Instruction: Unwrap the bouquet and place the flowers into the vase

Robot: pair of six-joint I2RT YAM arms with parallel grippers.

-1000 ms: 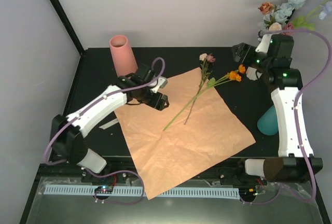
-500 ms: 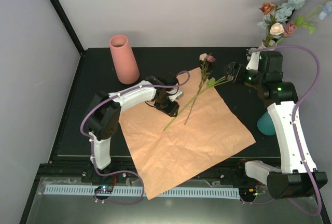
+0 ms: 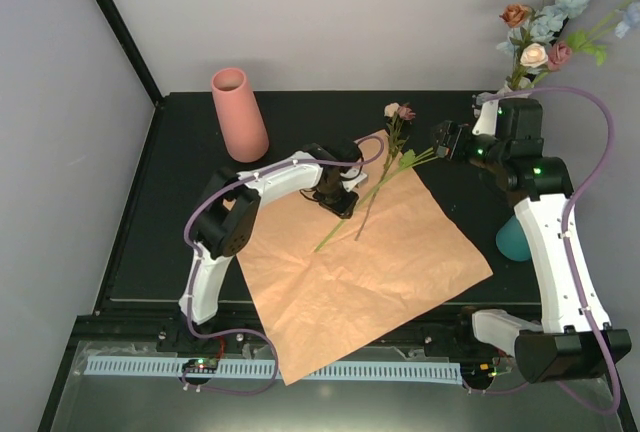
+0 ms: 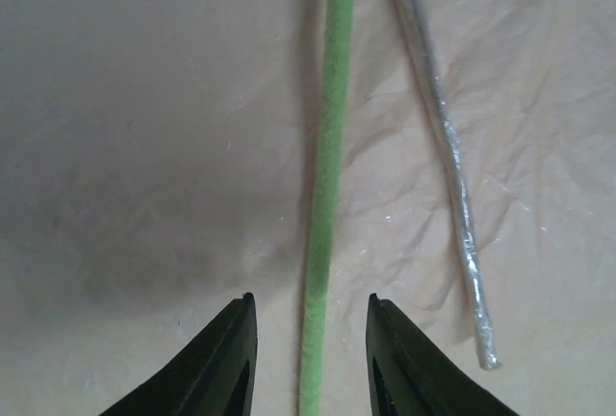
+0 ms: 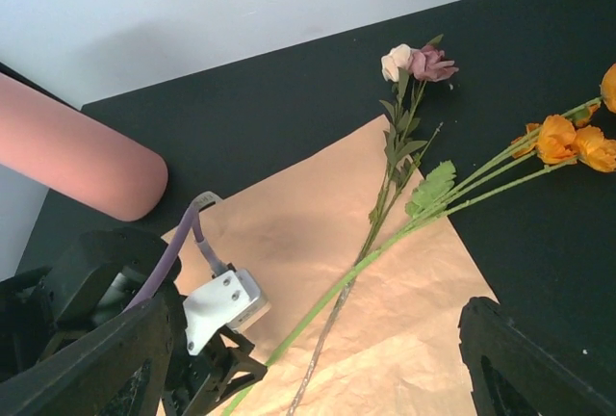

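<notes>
Your left gripper (image 4: 308, 310) is down on the peach paper sheet (image 3: 360, 272). Its fingers are narrowed either side of the green stem (image 4: 322, 175), with slim gaps both sides, so no pinch. The silver-wrapped stem (image 4: 448, 166) lies just beside, outside the fingers. Your right gripper (image 3: 445, 140) hovers spread wide, holding nothing, near the orange blooms (image 5: 568, 137). Both loose flowers lie across the sheet's far corner.
</notes>
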